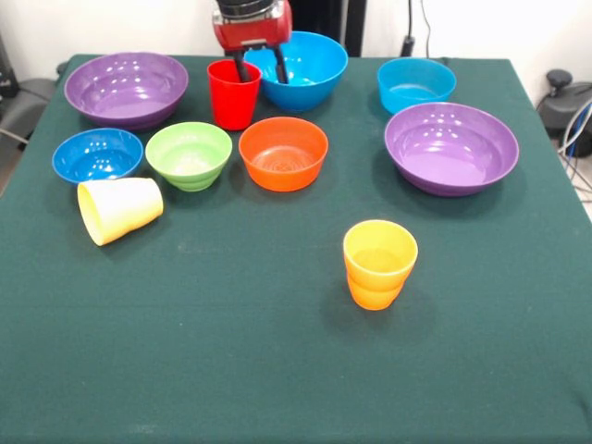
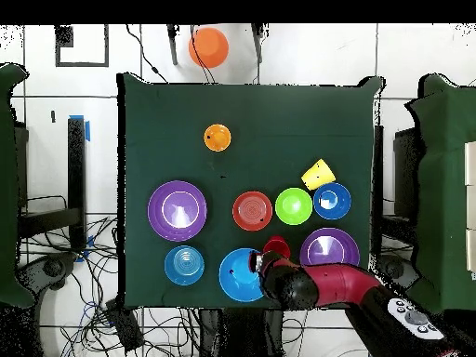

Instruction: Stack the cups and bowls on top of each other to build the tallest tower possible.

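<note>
Gripper (image 1: 259, 67) at top centre, arm cut off, jaws open astride red cup (image 1: 233, 94) rim, blue bowl (image 1: 310, 67) partly hidden behind.

**Clearance and obstructions**

Far half of green cloth table (image 1: 277, 370) crowded: glossy red plastic tumbler (image 1: 233, 94) touches large blue plastic bowl (image 1: 305, 69); green bowl (image 1: 189, 154) and orange bowl (image 1: 283, 153) sit just beside it. Near half open, except upright orange stepped cup (image 1: 379, 264) and tipped yellow cup (image 1: 120, 209).

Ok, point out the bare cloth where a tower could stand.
The widest bare stretch surrounds the orange cup, running across the table's near half. The far half is crowded: the hand hangs over the red cup, with bowls packed alongside.
</note>
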Controlling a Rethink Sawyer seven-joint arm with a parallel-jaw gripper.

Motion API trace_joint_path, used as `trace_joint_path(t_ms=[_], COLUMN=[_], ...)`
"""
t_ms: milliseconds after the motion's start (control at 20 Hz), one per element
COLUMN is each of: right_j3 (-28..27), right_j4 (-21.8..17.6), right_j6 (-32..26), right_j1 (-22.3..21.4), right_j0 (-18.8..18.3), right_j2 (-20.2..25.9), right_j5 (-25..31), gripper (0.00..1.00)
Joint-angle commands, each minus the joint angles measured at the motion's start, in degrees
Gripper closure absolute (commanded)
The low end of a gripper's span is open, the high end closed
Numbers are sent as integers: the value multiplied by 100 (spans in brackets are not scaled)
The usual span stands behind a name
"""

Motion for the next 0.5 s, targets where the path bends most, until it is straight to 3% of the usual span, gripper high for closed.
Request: trace_joint_path(t_ms=[50, 500], right_j3=[-830, -741], right_j4=[-262, -224], right_j6=[61, 81], right_j1=[593, 461], right_j0=[-12, -3], right_j2=[67, 79], right_j5=[-161, -90], gripper=[0, 0])
